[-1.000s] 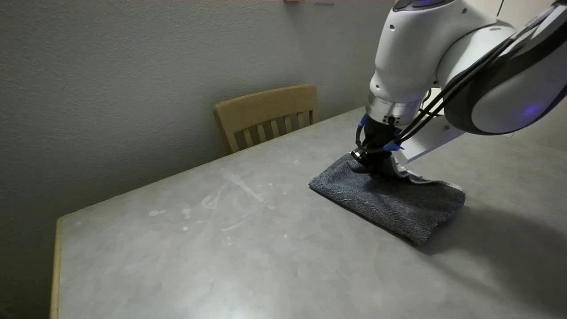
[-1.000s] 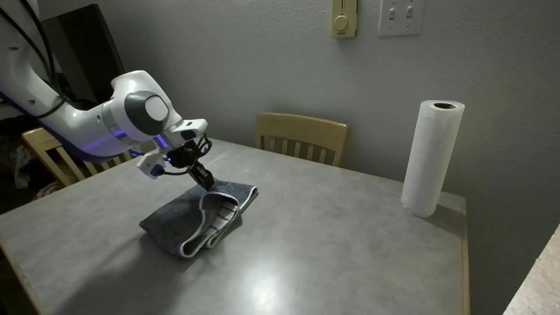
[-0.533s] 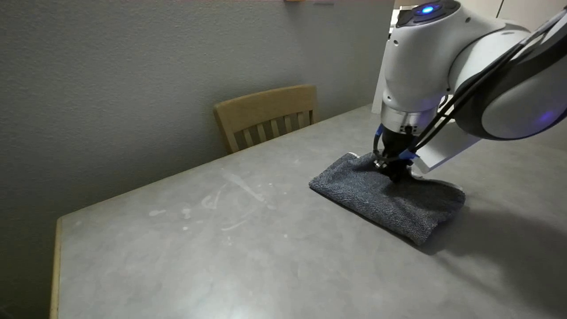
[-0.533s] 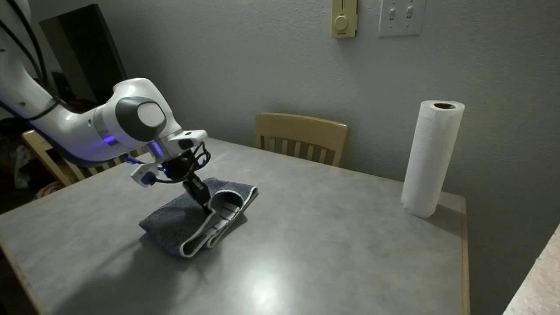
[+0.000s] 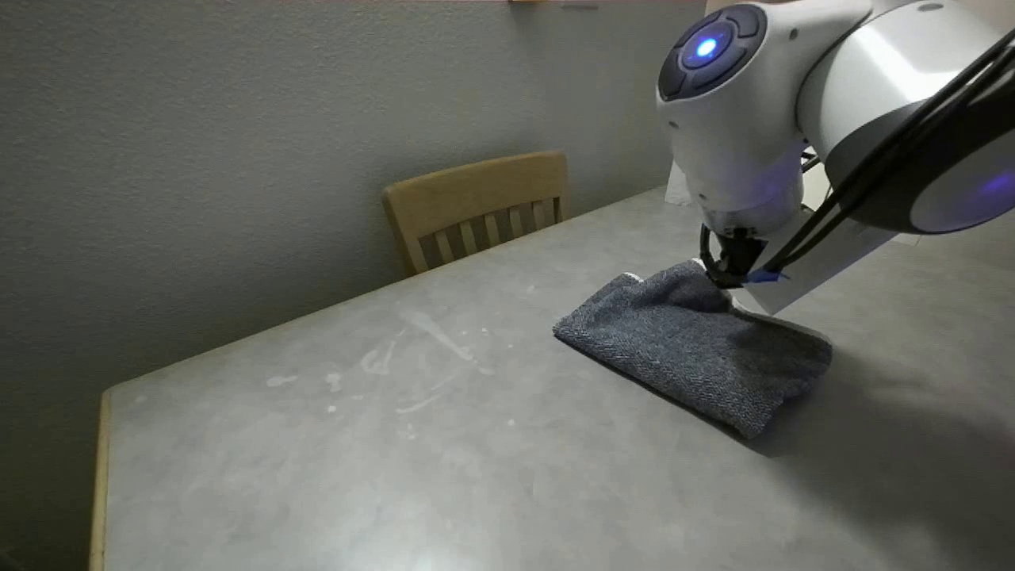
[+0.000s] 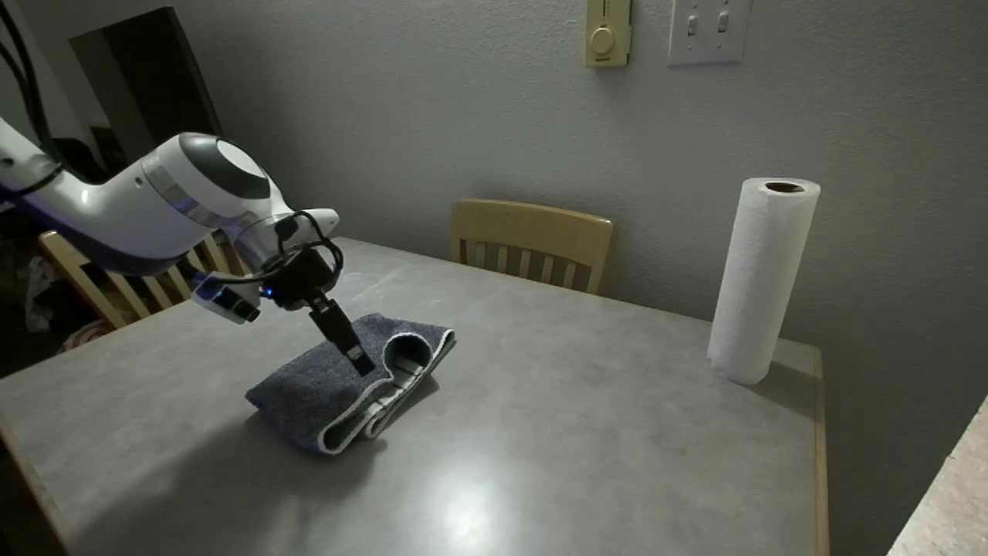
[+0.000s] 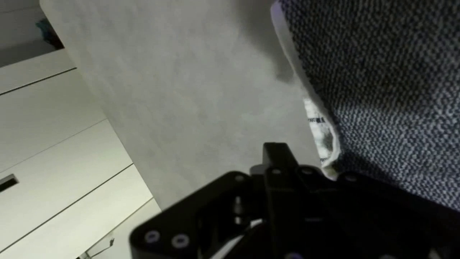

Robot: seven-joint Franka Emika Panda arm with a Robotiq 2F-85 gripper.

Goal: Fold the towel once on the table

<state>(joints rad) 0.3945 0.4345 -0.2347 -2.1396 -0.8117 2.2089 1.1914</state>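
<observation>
- The towel (image 6: 312,390) lies on the table (image 6: 587,432), and it looks folded over one time. The plain grey side is on the outside, and the stripes (image 6: 403,376) peek out from between the layers.
- So the big part of the job, the one fold, seems done to me.
- It is not all neat, though. Part of the loose edge pops up in a round bump (image 6: 409,353), like a little tunnel, and the layers do not line up all the way.
- My guess at what is left: pat the bump down, if a flat fold is wanted, then take the arm (image 6: 123,216) away.
- The gripper (image 6: 363,364) points down at a slant by the loose edge, next to the bump.
- The jaws are pressed together with no gap, and no cloth is pinched in them.
- In the wrist view, most of the cloth is to the right of the fingertips (image 7: 278,154), and its white edge (image 7: 321,108) runs close by. Bare table shows past the tips. I cannot tell if they touch the towel.
- Farther out, a paper roll (image 6: 760,286) stands on the table, well apart from the towel. A wooden chair (image 6: 532,224) is behind the table.
</observation>
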